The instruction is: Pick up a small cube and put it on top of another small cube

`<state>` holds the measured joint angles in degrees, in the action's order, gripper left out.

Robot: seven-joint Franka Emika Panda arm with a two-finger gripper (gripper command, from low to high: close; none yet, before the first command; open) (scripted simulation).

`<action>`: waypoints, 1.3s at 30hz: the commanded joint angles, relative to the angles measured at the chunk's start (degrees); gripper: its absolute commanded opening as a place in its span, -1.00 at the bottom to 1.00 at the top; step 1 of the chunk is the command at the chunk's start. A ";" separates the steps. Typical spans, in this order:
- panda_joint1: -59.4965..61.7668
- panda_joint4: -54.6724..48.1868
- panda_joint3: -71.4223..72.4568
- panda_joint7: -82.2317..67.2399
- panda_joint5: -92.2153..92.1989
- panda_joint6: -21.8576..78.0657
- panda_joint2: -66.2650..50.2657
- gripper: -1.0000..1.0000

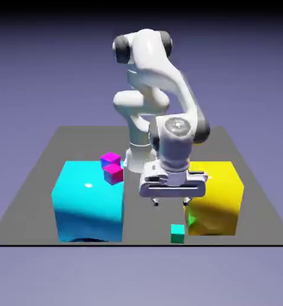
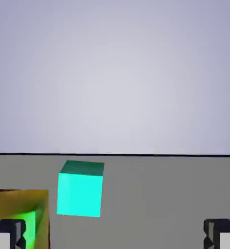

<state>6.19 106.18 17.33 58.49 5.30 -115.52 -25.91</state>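
Two big blocks, two small magenta cubes (image 1: pixel 112 167) and one tiny teal cube (image 1: pixel 177 233) are seen on the grey bench (image 1: pixel 36 161). At the exterior view's left, the cyan block (image 1: pixel 88 202) is found, with the magenta cubes on top of it at its right edge; one of them is in front of the other. Right of these, the white arm (image 1: pixel 158 72) is seen reaching toward the camera, and its gripper (image 1: pixel 170 203) is held above the bench with its jaws spread wide and nothing between them. The teal cube is set on the bench below the gripper and slightly to the right, near the front edge, apart from the fingertips. At the right, the yellow block (image 1: pixel 218 197) is seen, just beside the teal cube.

In the hand view, a yellow corner (image 2: pixel 19 204) is shown at the lower left, then the teal cube (image 2: pixel 80 189) left of centre, ahead of the two fingertips (image 2: pixel 221 233).
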 commanded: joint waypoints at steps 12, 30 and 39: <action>2.93 -23.33 7.37 6.82 2.25 24.89 -24.92 0.00; 4.39 -26.05 5.12 5.59 4.60 31.54 -19.52 -1.00; 2.64 -16.53 -10.40 -2.45 0.92 38.93 -0.84 -1.00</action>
<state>8.84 89.64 6.92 56.05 6.11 -76.60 -26.75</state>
